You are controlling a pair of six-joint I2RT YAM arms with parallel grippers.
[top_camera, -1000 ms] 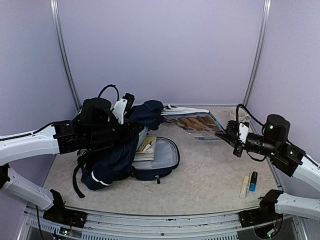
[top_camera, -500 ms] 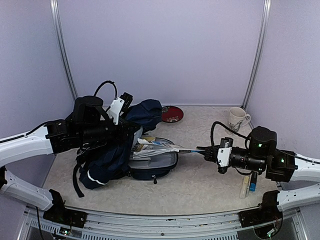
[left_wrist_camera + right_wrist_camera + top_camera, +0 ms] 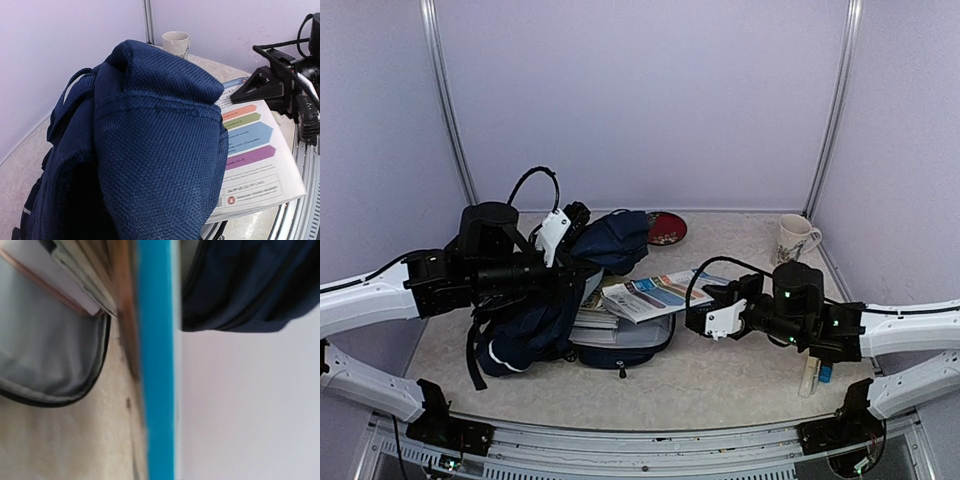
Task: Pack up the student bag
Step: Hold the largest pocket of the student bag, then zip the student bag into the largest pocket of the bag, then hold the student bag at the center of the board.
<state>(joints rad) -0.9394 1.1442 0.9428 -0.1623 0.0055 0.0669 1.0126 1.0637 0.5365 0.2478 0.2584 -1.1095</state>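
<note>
The student bag point(image 3: 535, 322), navy blue, lies open at the left centre with books point(image 3: 592, 312) inside it. My left gripper point(image 3: 580, 222) is shut on the bag's top flap point(image 3: 617, 236) and holds it lifted. In the left wrist view the navy fabric point(image 3: 150, 150) hides my fingers. My right gripper point(image 3: 699, 304) is shut on a colourful magazine point(image 3: 655, 292) and holds it over the open compartment. The magazine's far end hangs above the books. Its blue edge point(image 3: 156, 360) fills the middle of the right wrist view, beside the bag's grey lining point(image 3: 40, 360).
A red dish point(image 3: 666, 228) sits at the back behind the bag. A white mug point(image 3: 793, 238) stands at the back right and also shows in the left wrist view point(image 3: 176, 42). Pens point(image 3: 817, 368) lie near the right front edge. Lilac walls enclose the table.
My right gripper has carried the magazine from high at the back right down and left. The magazine now hangs over the open bag. My left gripper still holds the flap up.
</note>
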